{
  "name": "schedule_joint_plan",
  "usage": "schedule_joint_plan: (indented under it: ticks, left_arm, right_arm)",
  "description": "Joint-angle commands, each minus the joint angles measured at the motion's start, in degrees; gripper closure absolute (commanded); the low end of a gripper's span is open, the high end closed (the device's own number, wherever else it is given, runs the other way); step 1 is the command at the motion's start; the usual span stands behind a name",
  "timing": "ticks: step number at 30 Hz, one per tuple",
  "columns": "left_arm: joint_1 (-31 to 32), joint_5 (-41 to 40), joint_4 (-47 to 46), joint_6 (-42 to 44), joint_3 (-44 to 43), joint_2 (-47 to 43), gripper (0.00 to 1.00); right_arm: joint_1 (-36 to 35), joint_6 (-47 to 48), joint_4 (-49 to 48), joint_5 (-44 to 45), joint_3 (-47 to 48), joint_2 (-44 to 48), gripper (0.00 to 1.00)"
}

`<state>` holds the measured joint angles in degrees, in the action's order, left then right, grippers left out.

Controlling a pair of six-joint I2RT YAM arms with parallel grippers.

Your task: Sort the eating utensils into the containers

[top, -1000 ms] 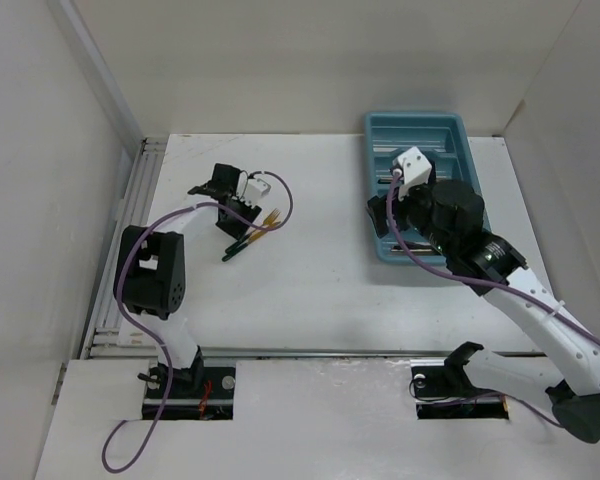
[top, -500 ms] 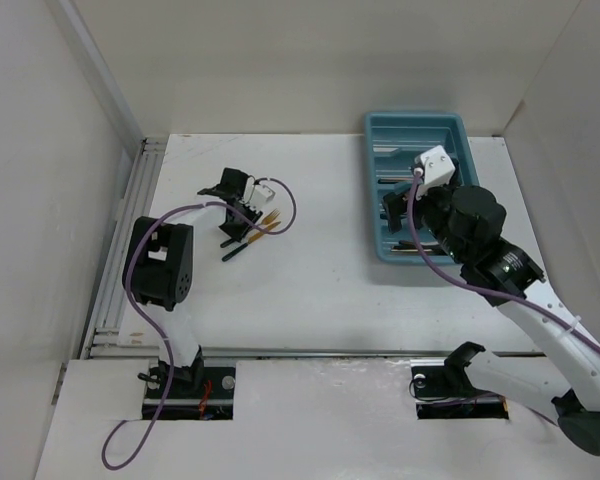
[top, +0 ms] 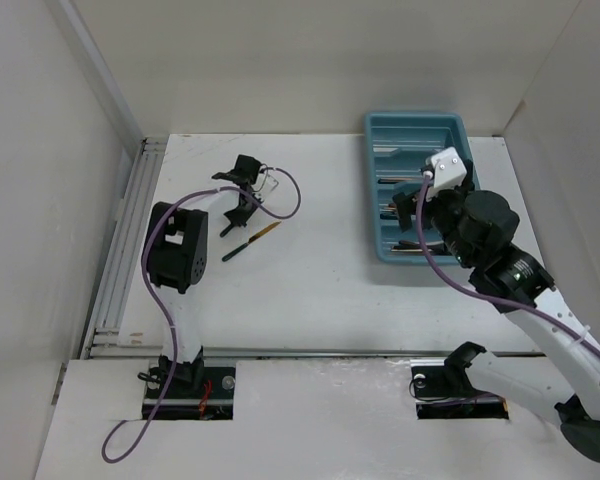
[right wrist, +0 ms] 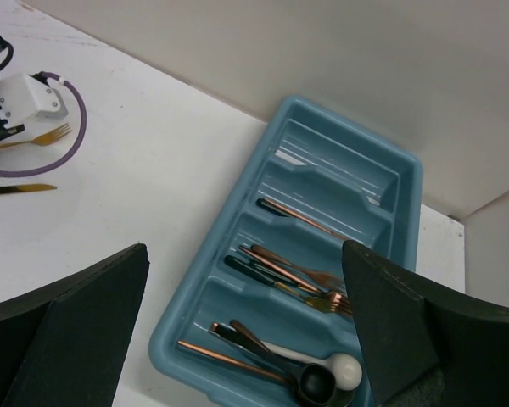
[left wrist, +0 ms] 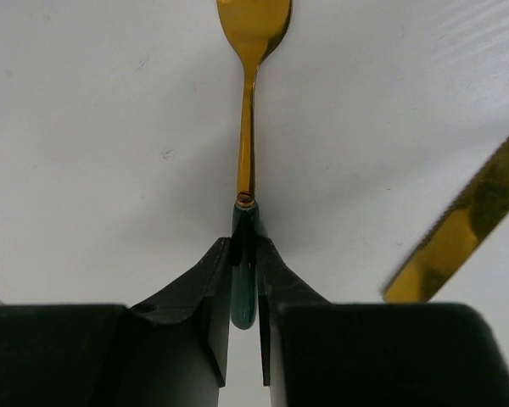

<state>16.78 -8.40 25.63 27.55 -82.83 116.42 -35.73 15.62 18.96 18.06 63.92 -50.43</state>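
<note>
Over the table [left wrist: 85, 127], the left gripper [left wrist: 244, 254] pinches a gold fork [left wrist: 248, 170] by its green handle. Above the blue tray [right wrist: 414, 203], the right gripper [right wrist: 244, 250] has its fingers wide apart.

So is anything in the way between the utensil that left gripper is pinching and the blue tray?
Nothing on the table between them: the left gripper is shut on the green-handled utensil and bare table runs to the tray. But the open right gripper hangs over the tray and may crowd the drop.
</note>
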Motion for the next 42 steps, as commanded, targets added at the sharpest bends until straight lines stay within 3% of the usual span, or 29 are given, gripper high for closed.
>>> schedule_joint_plan:
  ticks: [1, 6, 14, 22, 28, 34, 35, 36, 38, 39, 41, 42]
  left_arm:
    - [-0.4, 6.2, 5.4, -3.5, -3.8, -0.1, 1.0]
    - [1.5, 8.1, 4.2, -7.1, -11.3, -5.7, 1.0]
    - [14.9, 6.3, 3.6, -5.0, -24.0, -8.0, 1.0]
    - [29.0, 12.5, -3.0, -3.4, -43.6, 8.3, 1.0]
    - [34.6, 7.8, -19.7, 1.0, -44.0, 15.7, 1.0]
    - [35.2, 10.3, -23.1, 5.9, -47.3, 22.9, 1.0]
    - [35.8, 10.3, -23.1, 6.7, -47.3, 22.9, 0.94]
    - [35.8, 10.3, -23.7, 6.7, -46.3, 23.4, 0.82]
    - [35.8, 10.3, -23.7, 6.2, -45.7, 23.4, 0.5]
    - [35.8, 9.6, -24.2, 5.2, -45.7, 23.4, 0.23]
    - [35.8, 4.9, -24.2, 1.6, -47.2, 23.4, 0.02]
    - [35.8, 2.8, -22.7, 0.8, -48.5, 22.6, 0.0]
  right_arm:
    - [-0.4, 1.6, -1.4, 1.8, 2.3, 1.4, 0.0]
    - [-0.4, 1.6, -2.7, 2.3, 0.9, 2.5, 0.0]
    - [-0.4, 2.1, -3.2, 3.6, 0.3, 3.7, 0.0]
    - [-0.4, 1.4, -1.6, 4.1, -0.9, 7.0, 0.0]
    - [-0.4, 0.0, 2.2, 4.2, -0.9, 12.1, 0.0]
    - [-0.4, 0.2, 6.1, 8.5, 0.4, 15.0, 0.0]
    - [-0.4, 0.2, 6.1, 9.0, 0.4, 15.5, 0.0]
    - [-0.4, 0.2, 6.8, 9.0, 0.9, 15.5, 0.0]
    - [-0.4, 0.7, 6.8, 10.5, 0.9, 15.5, 0.0]
    - [-0.4, 0.7, 6.8, 10.5, 0.9, 15.5, 0.0]
    - [-0.4, 0.7, 6.2, 10.5, 0.9, 14.9, 0.0]
    - [-0.4, 1.3, 6.2, 9.8, 0.9, 14.1, 0.0]
